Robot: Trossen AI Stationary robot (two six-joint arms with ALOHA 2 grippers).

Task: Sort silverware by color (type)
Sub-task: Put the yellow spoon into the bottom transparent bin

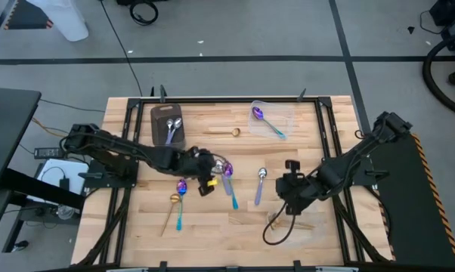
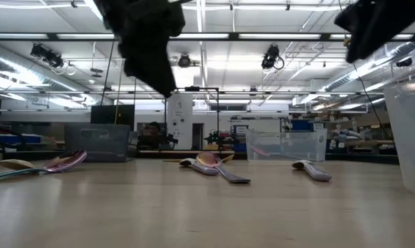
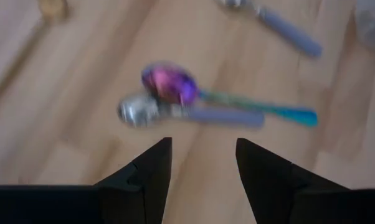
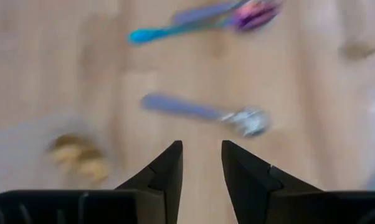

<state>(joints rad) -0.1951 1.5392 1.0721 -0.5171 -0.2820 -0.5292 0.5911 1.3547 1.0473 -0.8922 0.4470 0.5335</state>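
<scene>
Two arms over table: both grippers empty, loose spoons between them.
high view – left gripper [image 1: 206, 175]: mid-table, tip at the crossed pair; fingers spread per its wrist view.
high view – crossed pair: purple-teal spoon [image 1: 230, 180] and silver spoon [image 1: 221, 168] touching, just beside left gripper toward 3 o'clock; teal handle runs toward 6.
high view – right gripper [image 1: 290, 185]: right of centre, nothing between fingers.
high view – lone silver spoon [image 1: 261, 185]: toward 9 o'clock from right gripper, near, apart; long axis 12–6, bowl at 12.
high view – nearer arm: right arm for lone silver spoon, left arm for crossed pair (judgement).
high view – others: gold spoon [image 1: 171, 208] and another purple spoon [image 1: 181, 198] low left; silver spoons in grey tray [image 1: 161, 115]; purple spoon in clear container [image 1: 282, 113].
low view – arms: both raised off table; spoons lie flat mid-table.
left wrist view – fingers [image 3: 151, 171]: wide apart, empty; crossed pair ahead, lying across the gap.
right wrist view – fingers [image 4: 167, 171]: narrow gap, empty; lone silver spoon ahead, roughly parallel to the finger-to-finger line.
</scene>
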